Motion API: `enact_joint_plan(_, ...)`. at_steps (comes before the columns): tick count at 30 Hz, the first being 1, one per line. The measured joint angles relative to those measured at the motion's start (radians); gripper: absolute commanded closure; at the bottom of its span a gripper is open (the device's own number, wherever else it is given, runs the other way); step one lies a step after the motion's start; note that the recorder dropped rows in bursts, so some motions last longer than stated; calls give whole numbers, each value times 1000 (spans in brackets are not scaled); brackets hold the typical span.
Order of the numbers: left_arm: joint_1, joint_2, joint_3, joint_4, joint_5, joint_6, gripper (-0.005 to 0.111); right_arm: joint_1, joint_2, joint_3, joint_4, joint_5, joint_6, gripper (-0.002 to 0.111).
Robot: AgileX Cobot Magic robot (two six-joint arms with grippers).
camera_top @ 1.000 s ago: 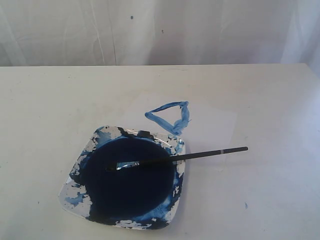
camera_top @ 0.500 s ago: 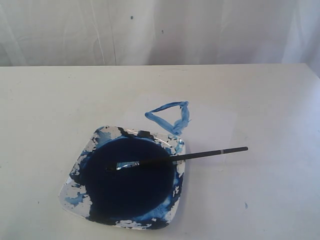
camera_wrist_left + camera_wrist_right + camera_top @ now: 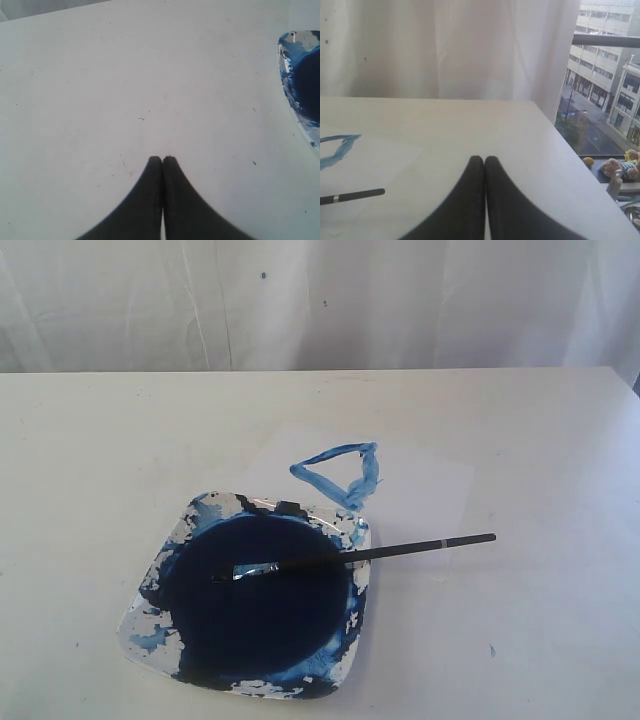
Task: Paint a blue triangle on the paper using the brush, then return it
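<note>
Nearest, the dish holds a dark pool of paint. The brush lies across it, untouched by either arm, with its bristles over the paint and its handle jutting past the rim. Just beyond the dish, the blue triangle sits on the paper, its outline closed. The left tool and right tool each hang over the worktop, pressed together and pinching nothing. Both the painting and the return of the brush look done, and nothing appears left.
</note>
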Motion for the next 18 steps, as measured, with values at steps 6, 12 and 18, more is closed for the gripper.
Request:
enact_joint_plan(6, 0, 0, 0, 0, 0, 0, 107, 0, 0, 0, 0, 63, 0, 108)
enact_joint_plan(12, 0, 0, 0, 0, 0, 0, 107, 0, 0, 0, 19, 127, 0, 108)
enact_joint_plan(18, 0, 0, 0, 0, 0, 0, 107, 0, 0, 0, 80, 146, 0, 108)
